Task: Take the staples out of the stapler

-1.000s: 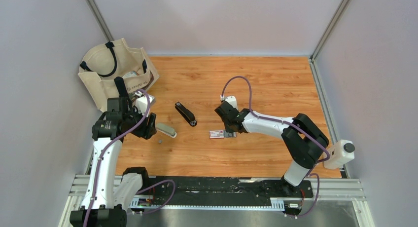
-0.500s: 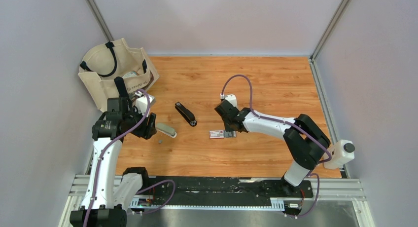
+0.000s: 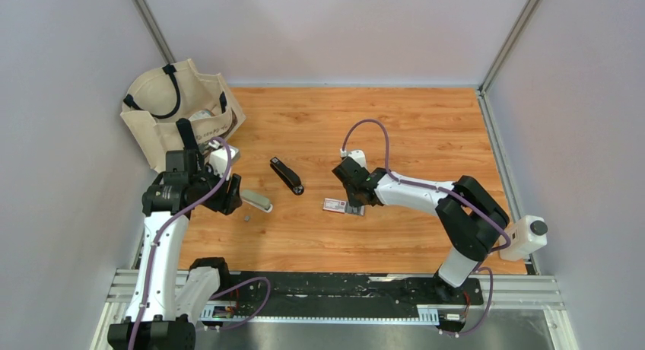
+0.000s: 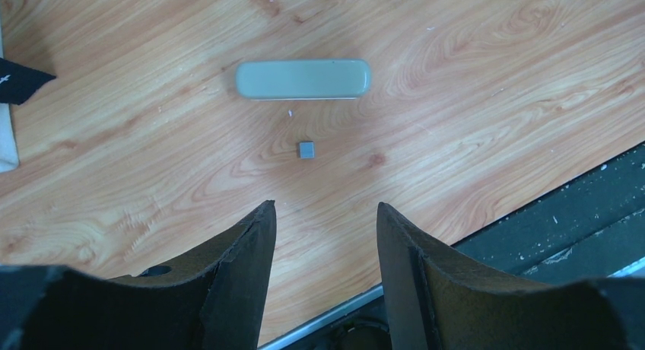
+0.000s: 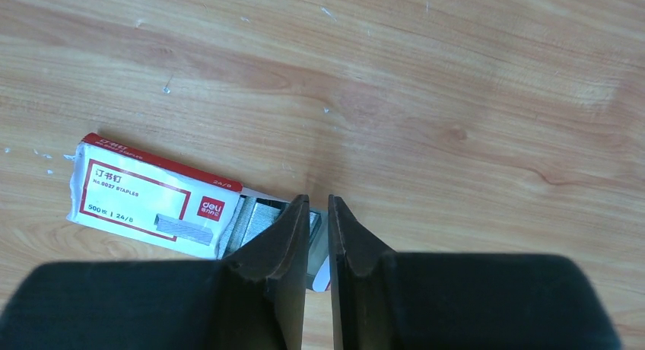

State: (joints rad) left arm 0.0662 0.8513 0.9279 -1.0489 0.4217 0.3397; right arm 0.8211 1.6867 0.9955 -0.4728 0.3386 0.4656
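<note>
- The wooden table carries everything. A canvas tote bag stands at its far-left corner.
- My left gripper hangs over the near-left of the table, jaws spread wide with nothing between them.
- My right gripper sits low over the middle of the table. Its jaws are almost together, with only a sliver of gap. I can't tell whether they are pinching anything.
- The stapler lies on a diagonal between the two grippers, apart from both and touched by neither. Neither wrist camera shows it clearly.
  - I'd expect it to be rigid and fairly light, with a glossy top that could slip.
  - I'd grip it across the narrow sides at mid-length, bearing in mind that the top arm is hinged and may swing.
- A pale grey oblong object lies flat straight ahead of the left gripper.
- The staple box, red-and-white labelled, lies just left of the right fingertips. Its open end is under them, showing silvery strips.
- The staples, as I read that tiny grey square, lie loose between the oblong object and the left fingertips, touching neither.
  - They'd be featherlight, flat to the wood and likely to crumble apart.
  - I'd pinch them gently by opposite edges.
</note>
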